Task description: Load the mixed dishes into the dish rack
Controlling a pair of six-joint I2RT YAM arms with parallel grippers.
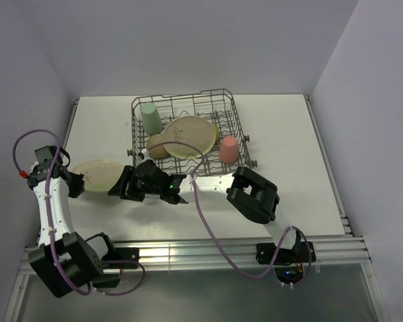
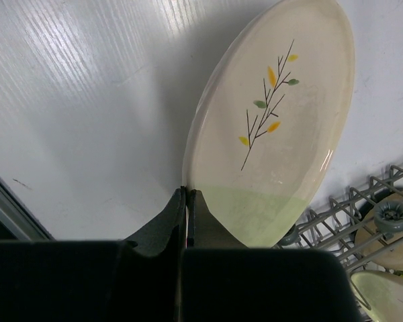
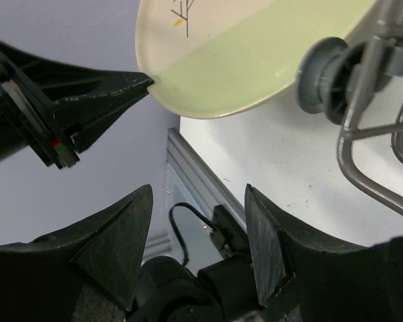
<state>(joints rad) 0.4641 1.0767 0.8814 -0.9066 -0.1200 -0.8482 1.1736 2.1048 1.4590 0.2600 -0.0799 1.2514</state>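
A cream plate with a leaf sprig (image 2: 275, 127) is held off the white table, left of the dish rack (image 1: 185, 127). My left gripper (image 2: 187, 196) is shut on its near rim; from above the plate (image 1: 97, 173) sits between both grippers. My right gripper (image 1: 121, 186) is open at the plate's right edge, nothing between its fingers (image 3: 269, 248), and the plate (image 3: 255, 54) lies just beyond them. In the grey wire rack stand a second cream plate (image 1: 188, 136), a mint-green cup (image 1: 150, 119) and a coral-pink cup (image 1: 228, 149). The bowls are not clearly visible.
The rack's corner wheel (image 3: 322, 77) and wire frame are close to the right fingers. The table's left rail (image 1: 70, 127) runs beside the left arm. White walls close in the back and both sides.
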